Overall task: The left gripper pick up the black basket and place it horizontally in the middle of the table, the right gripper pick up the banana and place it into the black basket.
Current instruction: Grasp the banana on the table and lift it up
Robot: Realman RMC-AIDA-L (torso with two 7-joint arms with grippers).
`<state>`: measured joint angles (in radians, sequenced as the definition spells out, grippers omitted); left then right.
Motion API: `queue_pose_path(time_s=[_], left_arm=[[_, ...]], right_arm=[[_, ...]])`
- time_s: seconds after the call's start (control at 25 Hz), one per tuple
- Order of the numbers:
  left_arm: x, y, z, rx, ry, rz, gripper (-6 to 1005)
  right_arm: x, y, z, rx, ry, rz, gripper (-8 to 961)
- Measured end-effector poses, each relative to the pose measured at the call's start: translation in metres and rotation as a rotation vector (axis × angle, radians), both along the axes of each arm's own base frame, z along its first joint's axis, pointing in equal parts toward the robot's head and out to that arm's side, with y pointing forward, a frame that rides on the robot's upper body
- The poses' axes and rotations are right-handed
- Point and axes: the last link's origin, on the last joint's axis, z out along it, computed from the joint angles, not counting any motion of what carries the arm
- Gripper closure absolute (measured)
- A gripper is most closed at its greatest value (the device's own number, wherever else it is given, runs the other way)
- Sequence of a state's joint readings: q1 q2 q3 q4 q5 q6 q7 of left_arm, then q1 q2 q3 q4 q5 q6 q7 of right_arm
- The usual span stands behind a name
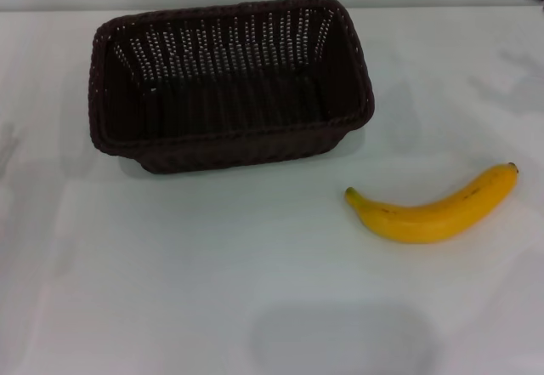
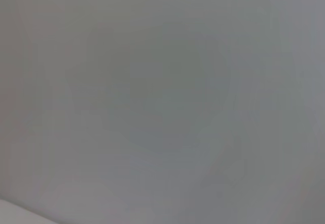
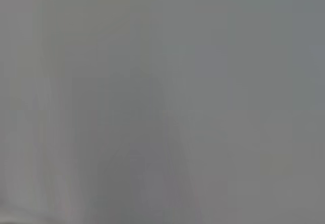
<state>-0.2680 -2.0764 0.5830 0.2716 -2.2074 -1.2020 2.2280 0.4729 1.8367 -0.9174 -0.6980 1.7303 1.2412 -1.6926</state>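
Only the right gripper's tip in my views, that one open, left gripper in none, so I can't tell its state; black basket (image 1: 229, 82) sits empty at 11 o'clock on the table (image 1: 170, 290), banana (image 1: 435, 209) at 3, apart; next, I judge, left arm reaches the basket rim.

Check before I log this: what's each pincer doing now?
Left pincer: not in any view.
Right pincer: open, its tip just in the head view.
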Motion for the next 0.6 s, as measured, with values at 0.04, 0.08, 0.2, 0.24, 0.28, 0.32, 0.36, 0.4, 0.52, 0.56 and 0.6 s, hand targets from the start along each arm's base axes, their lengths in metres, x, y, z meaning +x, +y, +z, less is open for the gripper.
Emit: queue_pose_path(time_s=[0.04, 0.08, 0.2, 0.24, 0.28, 0.32, 0.36, 0.4, 0.52, 0.56, 0.6], left_arm=[[0.0, 0.0, 0.0, 0.0, 0.0, 0.0, 115], [0.0, 0.0, 0.0, 0.001, 0.001, 0.0, 115], [0.0, 0.0, 0.001, 0.004, 0.001, 0.001, 115], [0.0, 0.0, 0.001, 0.005, 0.001, -0.001, 115], [0.0, 0.0, 0.001, 0.006, 0.001, -0.002, 115], [0.001, 0.0, 0.001, 0.007, 0.001, -0.004, 115], [0.001, 0.0, 0.001, 0.007, 0.001, -0.004, 115], [0.001, 0.001, 0.001, 0.008, -0.002, -0.007, 115], [0.002, 0.001, 0.001, 0.008, -0.004, -0.012, 115], [0.002, 0.001, 0.001, 0.008, -0.005, -0.013, 115], [0.003, 0.002, 0.001, 0.009, -0.005, -0.014, 115]], right_arm=[[-0.007, -0.004, 0.0, -0.054, -0.035, 0.054, 115], [-0.013, -0.007, 0.001, -0.093, -0.059, 0.093, 115], [-0.029, -0.019, 0.0, -0.216, -0.123, 0.199, 116], [-0.032, -0.023, -0.001, -0.251, -0.141, 0.223, 117], [-0.036, -0.027, -0.002, -0.292, -0.165, 0.249, 117], [-0.039, -0.03, -0.004, -0.317, -0.182, 0.267, 117], [-0.043, -0.034, -0.008, -0.355, -0.205, 0.291, 118], [-0.047, -0.038, -0.011, -0.388, -0.229, 0.313, 118], [-0.059, -0.047, -0.025, -0.476, -0.303, 0.358, 120], [-0.062, -0.049, -0.03, -0.497, -0.337, 0.358, 120], [-0.066, -0.05, -0.035, -0.519, -0.376, 0.357, 120]])
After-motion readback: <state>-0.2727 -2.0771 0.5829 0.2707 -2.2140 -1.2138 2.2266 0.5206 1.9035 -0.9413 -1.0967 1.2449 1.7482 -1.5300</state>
